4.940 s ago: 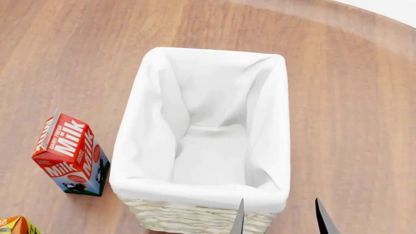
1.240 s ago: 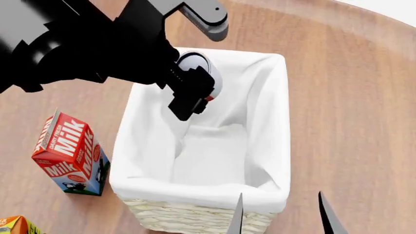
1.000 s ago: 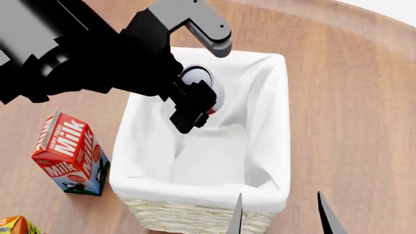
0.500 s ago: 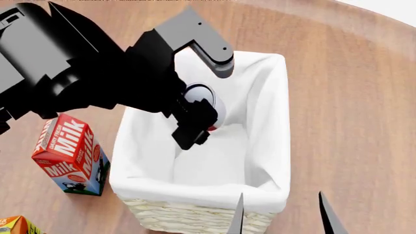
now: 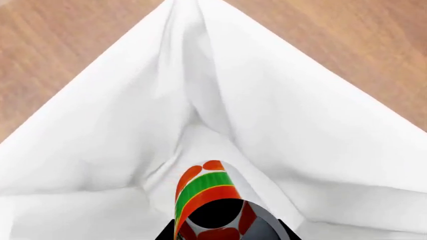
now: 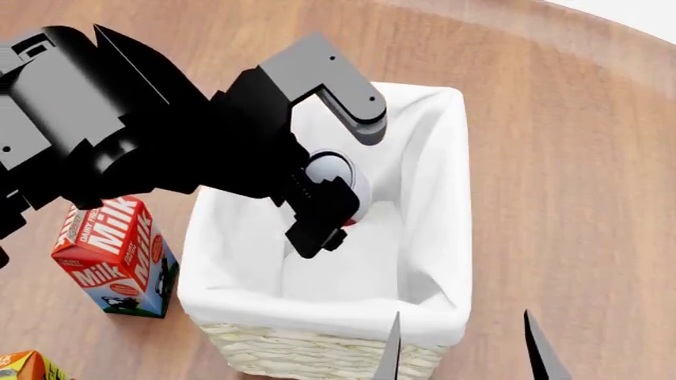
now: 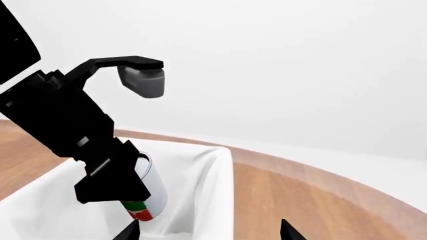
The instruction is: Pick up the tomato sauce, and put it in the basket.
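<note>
The tomato sauce (image 6: 344, 180) is a small can with a red label, a green band and a pale top. It hangs tilted over the inside of the basket (image 6: 317, 313), above the white cloth lining. My left gripper (image 6: 329, 207) is shut on the tomato sauce. In the left wrist view the can (image 5: 203, 192) points down at the lining of the basket (image 5: 300, 150). The right wrist view shows the can (image 7: 151, 196) just inside the basket's rim (image 7: 220, 160). My right gripper (image 6: 465, 360) stands open and holds nothing, near the basket's front right corner.
A red milk carton (image 6: 111, 253) stands on the wooden table (image 6: 571, 198) to the left of the basket. An orange carton corner (image 6: 24, 367) shows at the bottom left. The black left arm (image 6: 127, 142) covers the basket's far left side.
The left arm has come in over the basket with the can and has moved it down and toward the near side, deeper inside. The right gripper has hardly moved.
</note>
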